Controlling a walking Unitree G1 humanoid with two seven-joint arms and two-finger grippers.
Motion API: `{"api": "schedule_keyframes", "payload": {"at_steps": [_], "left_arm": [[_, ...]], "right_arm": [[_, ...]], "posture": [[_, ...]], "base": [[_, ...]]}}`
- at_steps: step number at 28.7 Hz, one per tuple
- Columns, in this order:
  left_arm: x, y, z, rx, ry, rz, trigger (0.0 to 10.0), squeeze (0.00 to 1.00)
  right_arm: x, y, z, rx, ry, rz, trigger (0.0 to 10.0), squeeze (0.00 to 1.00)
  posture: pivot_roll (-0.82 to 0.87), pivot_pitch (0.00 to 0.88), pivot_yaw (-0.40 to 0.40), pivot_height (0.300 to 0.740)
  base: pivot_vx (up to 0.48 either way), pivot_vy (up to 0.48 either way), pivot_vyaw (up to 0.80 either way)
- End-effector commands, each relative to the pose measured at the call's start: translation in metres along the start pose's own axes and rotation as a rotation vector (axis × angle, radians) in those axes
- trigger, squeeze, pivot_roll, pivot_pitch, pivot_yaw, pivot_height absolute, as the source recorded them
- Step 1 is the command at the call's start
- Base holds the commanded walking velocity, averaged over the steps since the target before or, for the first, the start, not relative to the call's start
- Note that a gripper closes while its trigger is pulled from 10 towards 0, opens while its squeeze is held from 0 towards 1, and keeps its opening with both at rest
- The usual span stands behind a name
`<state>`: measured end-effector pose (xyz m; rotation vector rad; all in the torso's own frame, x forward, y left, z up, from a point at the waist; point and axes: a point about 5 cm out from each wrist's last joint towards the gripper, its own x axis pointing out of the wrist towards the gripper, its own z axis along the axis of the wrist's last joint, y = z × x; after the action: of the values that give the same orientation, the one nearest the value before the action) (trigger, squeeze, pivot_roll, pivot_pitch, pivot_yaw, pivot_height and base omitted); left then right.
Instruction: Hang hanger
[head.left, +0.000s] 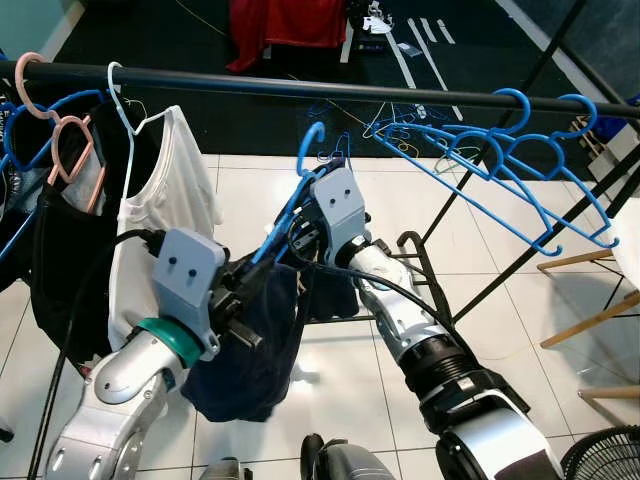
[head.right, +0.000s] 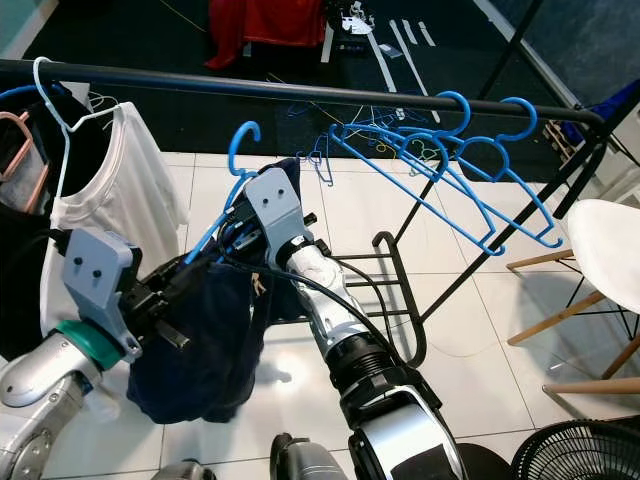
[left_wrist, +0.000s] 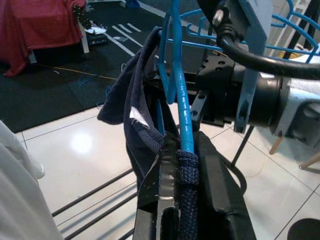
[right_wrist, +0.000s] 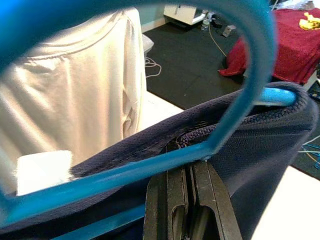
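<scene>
A blue hanger (head.left: 308, 140) carrying a dark navy garment (head.left: 255, 350) is held up just below the black rail (head.left: 300, 88), its hook pointing up and not over the rail. My left gripper (left_wrist: 182, 145) is shut on the hanger's arm and the garment's hem, at the lower left of the hanger. From the right, my right gripper (right_wrist: 189, 167) is shut on the navy garment's edge, with the hanger (right_wrist: 125, 172) passing in front of its fingers. The garment hangs down between my two arms.
On the rail's left hang a white shirt (head.left: 165, 190) and a black garment (head.left: 60, 240). Several blue hangers (head.left: 500, 150) crowd the rail's right. A red cloth (head.left: 285, 25) is draped over a piece of furniture beyond. A white chair (head.right: 610, 240) and a fan (head.left: 605, 455) stand at the right.
</scene>
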<state>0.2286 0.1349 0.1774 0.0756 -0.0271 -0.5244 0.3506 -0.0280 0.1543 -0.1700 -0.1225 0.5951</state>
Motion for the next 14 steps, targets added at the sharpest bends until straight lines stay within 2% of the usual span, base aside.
{"api": "schedule_keyframes", "payload": {"at_steps": [1, 3, 6, 12, 13, 14], "left_arm": [[0.003, -0.008, 0.008, -0.005, -0.036, -0.043, 10.0, 0.0], [0.004, -0.008, 0.008, -0.005, -0.035, -0.033, 10.0, 0.0], [0.009, 0.002, 0.008, 0.0, -0.018, 0.074, 10.0, 0.0], [0.009, 0.008, 0.008, 0.003, -0.01, 0.125, 10.0, 0.0], [0.008, 0.011, 0.007, 0.008, -0.002, 0.159, 10.0, 0.0], [0.008, 0.011, 0.007, 0.008, -0.002, 0.159, 10.0, 0.0]], "right_arm": [[0.002, 0.009, -0.001, 0.007, 0.006, 0.04, 0.0, 0.0], [0.001, 0.01, -0.001, 0.009, 0.004, 0.05, 0.0, 0.0], [-0.014, 0.018, -0.01, 0.016, 0.02, 0.147, 0.0, 0.0], [-0.022, 0.014, -0.018, 0.018, 0.045, 0.13, 0.0, 0.0], [-0.026, 0.005, -0.022, 0.033, 0.054, 0.084, 0.5, 0.0], [-0.026, 0.005, -0.022, 0.033, 0.054, 0.084, 0.5, 0.0]], "posture": [[0.11, 0.073, -0.048, 0.74], [0.11, 0.073, -0.048, 0.74], [0.1, 0.081, -0.048, 0.74], [0.1, 0.086, -0.045, 0.74], [0.1, 0.088, -0.044, 0.74], [0.1, 0.088, -0.044, 0.74]], "base": [[0.0, 0.0, 0.0], [0.0, 0.0, 0.0], [0.0, 0.0, 0.0], [0.0, 0.0, 0.0], [0.0, 0.0, 0.0], [0.0, 0.0, 0.0]]}}
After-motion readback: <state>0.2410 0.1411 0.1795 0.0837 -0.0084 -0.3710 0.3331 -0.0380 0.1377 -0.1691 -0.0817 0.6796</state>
